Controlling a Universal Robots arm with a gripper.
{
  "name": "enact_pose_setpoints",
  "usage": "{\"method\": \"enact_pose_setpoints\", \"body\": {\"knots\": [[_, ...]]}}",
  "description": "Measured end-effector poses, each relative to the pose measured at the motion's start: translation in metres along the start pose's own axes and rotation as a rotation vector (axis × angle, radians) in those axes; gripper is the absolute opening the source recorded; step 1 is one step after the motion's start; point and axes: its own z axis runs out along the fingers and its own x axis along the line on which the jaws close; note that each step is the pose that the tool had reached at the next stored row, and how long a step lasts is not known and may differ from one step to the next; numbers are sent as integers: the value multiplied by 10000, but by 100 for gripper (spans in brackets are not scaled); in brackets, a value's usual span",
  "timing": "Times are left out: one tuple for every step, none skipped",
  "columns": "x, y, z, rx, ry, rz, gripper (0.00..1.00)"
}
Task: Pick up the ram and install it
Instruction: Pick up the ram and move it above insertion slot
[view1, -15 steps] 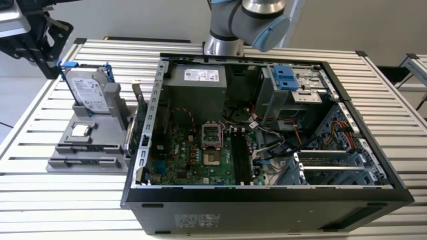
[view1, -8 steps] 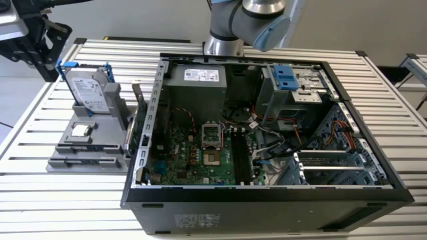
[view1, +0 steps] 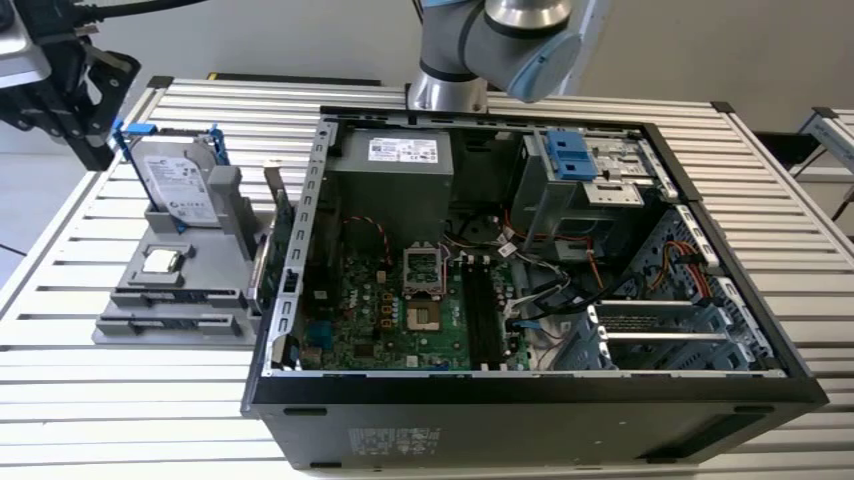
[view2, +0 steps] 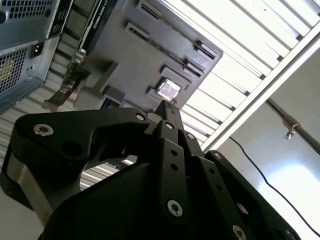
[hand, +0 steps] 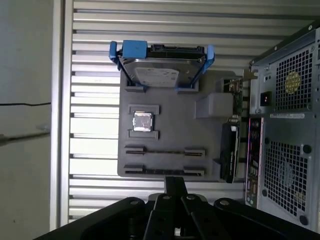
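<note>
A grey fixture (view1: 200, 285) lies on the slatted table at the exterior view's left of the open computer case (view1: 534, 300). The ram (hand: 165, 171) appears as a thin dark strip, edge-on, in one of the fixture's two long slots. It also shows in the exterior view (view1: 171, 320). My black gripper (view1: 91, 150) hangs high over the grey fixture, well apart from the ram. In both wrist views my gripper (hand: 175, 184) (view2: 167, 107) has its fingers pressed together with nothing between them.
On the fixture stand a silver hard drive in a blue bracket (view1: 180, 175) and a small square processor chip (view1: 163, 261). An expansion card (hand: 231, 150) stands on edge between fixture and case. Cables and a drive cage (view1: 587, 165) crowd the case; long dark memory slots (view1: 477, 310) lie on the motherboard.
</note>
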Motion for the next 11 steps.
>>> {"method": "enact_pose_setpoints", "body": {"knots": [[-1, -10, -1, 0, 1, -16, 0], [-2, -20, -1, -1, 2, -35, 0], [-3, -29, -1, 0, 3, -55, 0], [-3, -39, -1, -1, 3, -74, 0], [-3, -47, -2, -2, 3, -90, 0], [-3, -55, -2, -2, 5, -105, 0], [-4, -64, -3, -2, 6, -120, 0], [-4, -72, -3, -2, 7, -133, 0], [-4, -80, -3, -3, 7, -145, 0], [-4, -90, -4, -3, 7, -158, 0], [-4, -101, -4, -3, 8, -169, 0]]}}
